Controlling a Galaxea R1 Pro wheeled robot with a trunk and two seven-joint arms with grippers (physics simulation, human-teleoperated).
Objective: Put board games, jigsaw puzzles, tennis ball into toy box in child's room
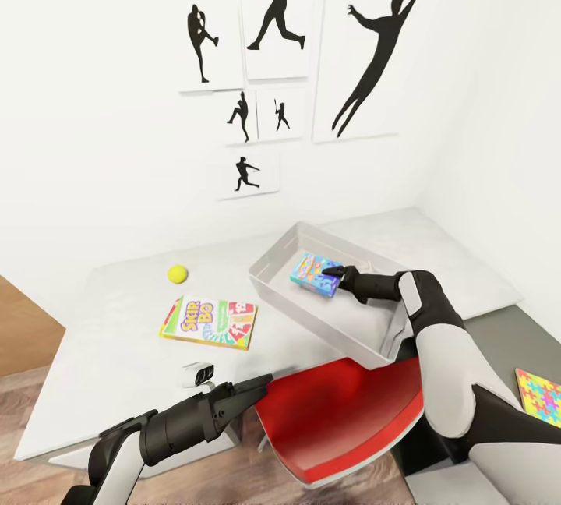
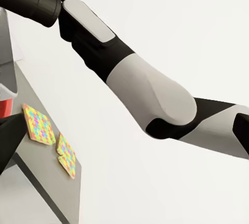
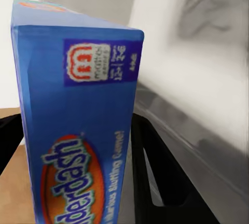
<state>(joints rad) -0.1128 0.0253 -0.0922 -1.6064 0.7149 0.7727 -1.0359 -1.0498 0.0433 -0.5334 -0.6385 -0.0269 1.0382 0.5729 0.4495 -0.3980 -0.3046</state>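
**Blue game box held over toy box, other toys on table**

Nearest the head camera, the left gripper (image 1: 261, 390) is seen low over the wood floor, off the table's near edge; its two fingers lie close together, nothing is between them, jaws read as closed. Just beyond it a red chair seat (image 1: 335, 411) sits at the table's near edge. A small white device (image 1: 198, 373) is mounted on the left gripper's wrist.

Further in, the white-green-red Skip-Bo box (image 1: 210, 321) lies flat on the pale table top, toward the near edge on the left half. At the right, on the dark grey section, one jigsaw puzzle box (image 1: 541, 397) is seen flat, cut by the picture's right edge. In the left wrist view two puzzle boxes (image 2: 39, 124) (image 2: 66, 154) are seen lying just beside each other on a dark surface, with the right arm (image 2: 145, 89) crossing in front.

The tennis ball (image 1: 178, 274) rests on the table behind the Skip-Bo box, well apart from the toy box.

The toy box (image 1: 312, 314) stands on the table right of centre, one corner overhanging the near edge above the chair seat. The right gripper (image 1: 333, 277) reaches into it, jaws clamped on the small blue game box (image 1: 313, 273), which is held on edge and tilted above the tray's inside. In the right wrist view the blue box (image 3: 78, 130) is seen end-on between the black fingers (image 3: 155, 182), with the grey tray wall (image 3: 197, 130) beside it; whether the box touches the tray floor cannot be told.

Black player silhouette pictures (image 1: 273, 14) hang on the white wall behind the table's far edge.
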